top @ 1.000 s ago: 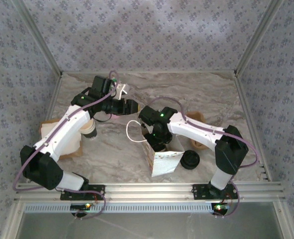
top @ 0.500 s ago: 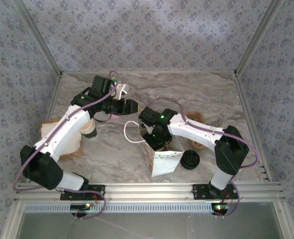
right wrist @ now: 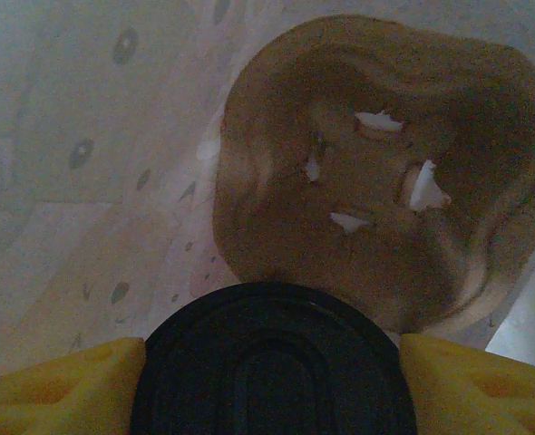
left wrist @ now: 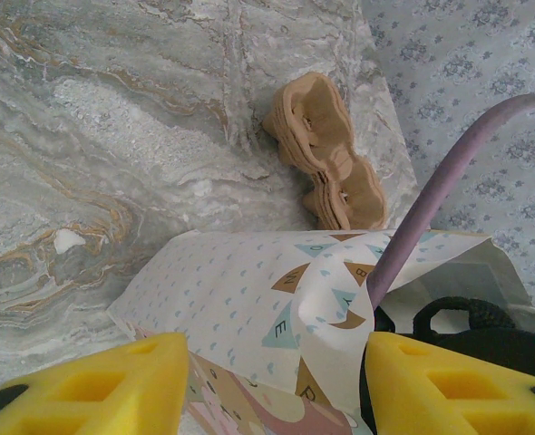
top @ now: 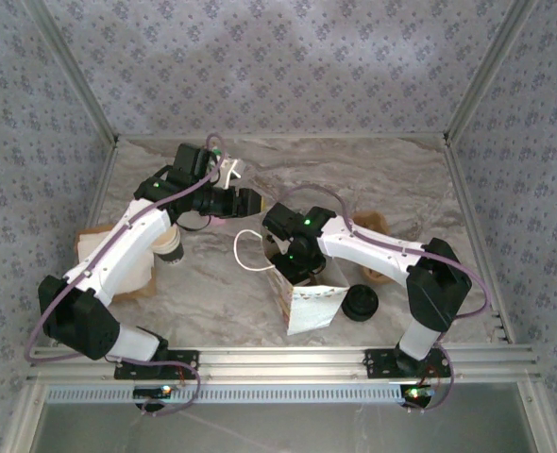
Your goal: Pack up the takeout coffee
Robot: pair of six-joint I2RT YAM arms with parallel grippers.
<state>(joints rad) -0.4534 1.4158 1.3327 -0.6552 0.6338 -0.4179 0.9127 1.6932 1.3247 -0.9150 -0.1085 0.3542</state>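
The takeout coffee's black lid [right wrist: 272, 362] sits between my right gripper's [right wrist: 272, 385] yellow fingers, touching both. It hangs inside the white patterned paper bag [top: 312, 307], above a brown cardboard cup carrier [right wrist: 385, 181] on the bag's floor. The cup below the lid is hidden. From above, my right wrist [top: 293, 247] reaches down into the bag's mouth. My left gripper [left wrist: 277, 385] hovers at the bag's far upper edge [left wrist: 249, 290], its fingers half open with the folded paper between them, not pinched.
A lidless cream cup [top: 170, 247] stands under my left arm, by brown paper [top: 94, 241] at the left edge. A stack of black lids [top: 360, 303] and brown carriers [top: 373, 274] lie right of the bag. My right arm partly hides the carriers.
The bag's white handle loop has shifted slightly left. Neither arm has visibly moved.
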